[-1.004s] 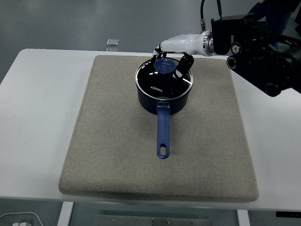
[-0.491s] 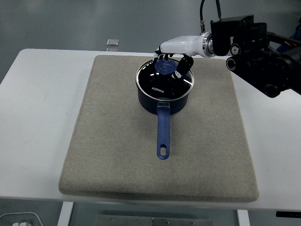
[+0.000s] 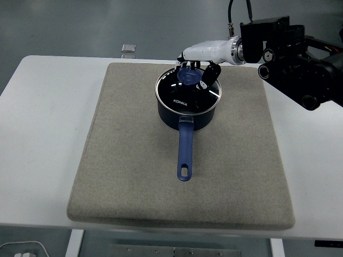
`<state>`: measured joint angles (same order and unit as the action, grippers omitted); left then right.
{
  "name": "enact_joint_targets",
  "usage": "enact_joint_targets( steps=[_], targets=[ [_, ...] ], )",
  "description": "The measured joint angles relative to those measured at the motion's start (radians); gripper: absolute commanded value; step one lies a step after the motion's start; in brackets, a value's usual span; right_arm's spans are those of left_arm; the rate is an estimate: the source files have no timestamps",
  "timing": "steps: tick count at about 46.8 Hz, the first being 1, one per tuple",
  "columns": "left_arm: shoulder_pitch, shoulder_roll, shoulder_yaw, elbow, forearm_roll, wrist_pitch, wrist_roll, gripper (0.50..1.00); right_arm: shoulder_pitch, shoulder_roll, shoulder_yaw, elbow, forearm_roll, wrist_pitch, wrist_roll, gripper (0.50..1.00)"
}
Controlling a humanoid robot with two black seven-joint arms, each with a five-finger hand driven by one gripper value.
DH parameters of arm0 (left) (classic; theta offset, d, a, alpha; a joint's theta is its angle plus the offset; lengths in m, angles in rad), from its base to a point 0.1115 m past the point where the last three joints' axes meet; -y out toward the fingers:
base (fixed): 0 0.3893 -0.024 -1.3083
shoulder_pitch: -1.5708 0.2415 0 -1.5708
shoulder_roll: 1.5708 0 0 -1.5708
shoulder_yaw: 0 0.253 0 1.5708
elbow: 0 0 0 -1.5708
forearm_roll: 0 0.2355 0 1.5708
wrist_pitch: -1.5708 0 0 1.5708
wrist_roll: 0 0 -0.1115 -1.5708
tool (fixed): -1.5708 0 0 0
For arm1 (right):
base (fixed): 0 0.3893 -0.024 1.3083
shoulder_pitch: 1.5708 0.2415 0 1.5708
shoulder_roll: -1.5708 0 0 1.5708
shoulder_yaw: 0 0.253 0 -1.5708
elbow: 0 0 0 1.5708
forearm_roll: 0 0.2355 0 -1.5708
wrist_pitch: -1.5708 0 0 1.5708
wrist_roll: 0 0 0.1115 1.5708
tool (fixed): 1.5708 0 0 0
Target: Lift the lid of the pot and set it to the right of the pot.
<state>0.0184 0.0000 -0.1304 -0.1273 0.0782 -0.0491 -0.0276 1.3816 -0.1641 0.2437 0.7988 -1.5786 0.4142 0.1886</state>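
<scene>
pot lid (image 3: 187,95) knob in right hand (image 3: 197,67)

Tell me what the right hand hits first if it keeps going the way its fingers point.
Likely the blue knob of the pot lid: the right hand points mostly left with its fingers around it.

Glass lid (image 3: 188,92) on dark-blue pot (image 3: 186,110); handle nearward

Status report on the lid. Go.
Right robot hand curled around lid knob. Lid on the pot. Mat right of pot bare. Left arm unseen.
</scene>
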Motion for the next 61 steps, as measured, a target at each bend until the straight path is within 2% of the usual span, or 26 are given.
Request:
enact_joint_targets(
  steps=[18,28,38,46,61],
  targets=[
    [0.0,0.0,0.0,0.0,0.0,0.0,0.0,1.0,0.009,-0.003,0.002,-0.001,0.004,0.017,-0.001,0.533],
    [0.0,0.0,0.0,0.0,0.0,0.0,0.0,1.0,0.011,-0.003,0.035,-0.004,0.005,0.035,-0.003,0.533],
    [0.0,0.0,0.0,0.0,0.0,0.0,0.0,1.0,0.061,-0.008,0.057,-0.033,0.006,0.064,-0.003,0.533],
    [0.0,0.0,0.0,0.0,0.0,0.0,0.0,1.0,0.081,-0.03,0.057,-0.055,0.008,0.076,-0.003,0.533],
    [0.0,0.0,0.0,0.0,0.0,0.0,0.0,1.0,0.074,-0.121,0.05,-0.08,0.008,0.079,-0.003,0.525]
  ],
)
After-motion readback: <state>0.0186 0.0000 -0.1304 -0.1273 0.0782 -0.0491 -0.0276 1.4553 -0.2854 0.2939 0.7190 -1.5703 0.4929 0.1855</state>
